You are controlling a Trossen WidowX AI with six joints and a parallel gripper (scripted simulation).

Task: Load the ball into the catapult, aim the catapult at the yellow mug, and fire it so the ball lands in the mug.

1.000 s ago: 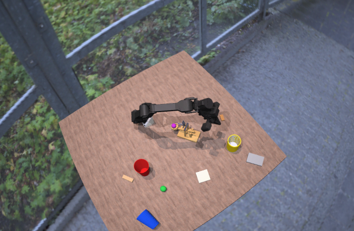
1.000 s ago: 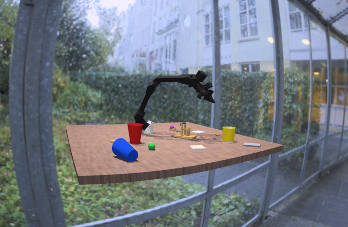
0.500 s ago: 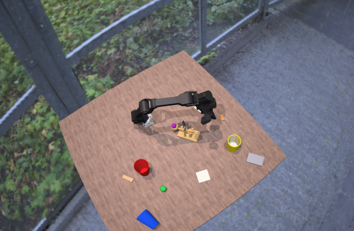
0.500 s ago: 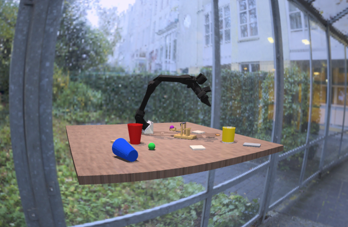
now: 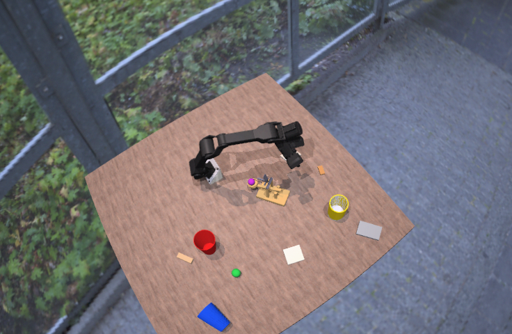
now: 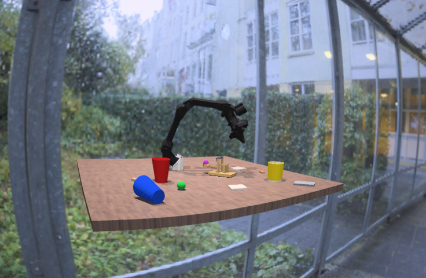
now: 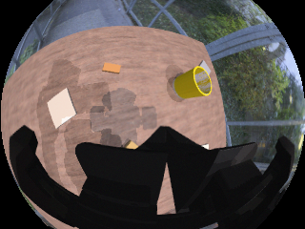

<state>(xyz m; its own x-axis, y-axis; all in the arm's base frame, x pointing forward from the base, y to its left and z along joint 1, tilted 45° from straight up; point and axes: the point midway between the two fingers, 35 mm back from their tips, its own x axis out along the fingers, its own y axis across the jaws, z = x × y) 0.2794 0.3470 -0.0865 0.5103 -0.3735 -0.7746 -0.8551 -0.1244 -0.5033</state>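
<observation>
The wooden catapult (image 5: 270,197) (image 6: 221,174) stands near the middle of the table, its base toward the yellow mug. A magenta ball (image 5: 251,181) (image 6: 205,162) sits in the cup at the end of its arm, on the side toward the robot's base. The yellow mug (image 5: 337,213) (image 6: 275,172) (image 7: 188,87) stands upright to the right of the catapult. My gripper (image 6: 243,142) (image 7: 163,130) is shut and empty, high above the table, behind and right of the catapult in the top view. In the wrist view the fingers hide most of the catapult.
A red cup (image 5: 210,248) (image 6: 161,170) stands upright at the front left. A green ball (image 5: 236,273) (image 6: 181,185) and a toppled blue cup (image 5: 213,316) (image 6: 147,190) lie nearby. An orange block (image 5: 321,170) (image 7: 111,68) and a grey slab (image 5: 369,230) (image 6: 304,183) lie near the mug.
</observation>
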